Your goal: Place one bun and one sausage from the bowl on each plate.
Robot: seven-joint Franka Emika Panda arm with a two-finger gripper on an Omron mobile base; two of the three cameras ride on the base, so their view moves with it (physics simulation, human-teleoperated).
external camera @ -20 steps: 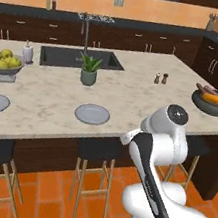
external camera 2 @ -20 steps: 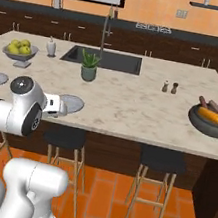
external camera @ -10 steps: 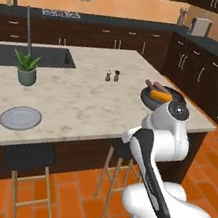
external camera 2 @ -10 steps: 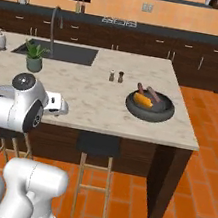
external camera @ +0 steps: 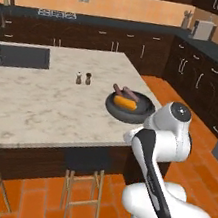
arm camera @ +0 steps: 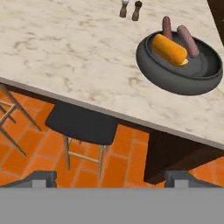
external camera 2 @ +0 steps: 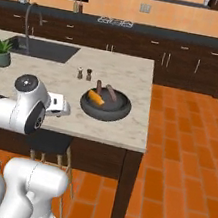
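The dark bowl sits on the marble counter near its corner, holding one orange bun and two sausages, with salt and pepper shakers beyond it, while the hand hangs empty with fingers spread above a black stool.

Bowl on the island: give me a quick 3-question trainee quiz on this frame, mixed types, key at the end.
1. True or false: the gripper is shut on a sausage.
2. Multiple choice: what lies in the bowl? A) one orange bun and two sausages; B) yellow-green fruit; C) nothing.
3. Fill in: the salt and pepper shakers stand on the counter, on the side of the bowl toward the ____.

Key
1. False: its jaws are open, holding nothing, short of the counter edge, above a stool.
2. A.
3. sink.
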